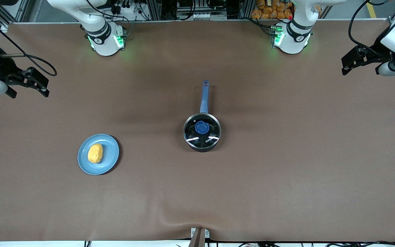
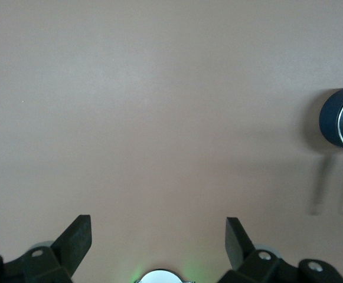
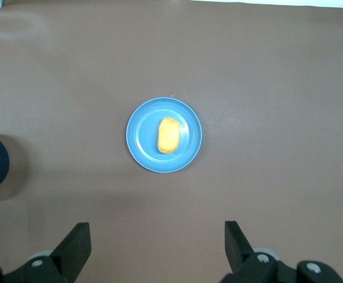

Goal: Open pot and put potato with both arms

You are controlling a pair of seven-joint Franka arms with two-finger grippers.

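Nothing of the task looks done yet, judging by how things lie. Taking the pot (image 1: 202, 133) at mid-table as the landmark, the nearest thing to the front camera is the potato (image 1: 95, 153), lying on a light-blue plate (image 1: 110, 161) that sits a little nearer the camera than the pot and well apart from it, toward the right arm's end of the table. The pot itself is covered by its glass lid (image 1: 211, 135), blue knob (image 1: 201, 127) at the centre, and its blue handle (image 1: 204, 96) points away from the camera toward the arms' bases. Both steps are left: lifting the lid off and carrying the potato in. Farther from the camera than the pot, the right gripper (image 1: 29, 82) hangs over the table's edge at the right arm's end, jaws spread and empty; the left gripper (image 1: 353, 61) waits likewise over the left arm's end, jaws released. Bare brown table (image 1: 286, 171) lies between each gripper and its target, so nothing seems to stand in the way.
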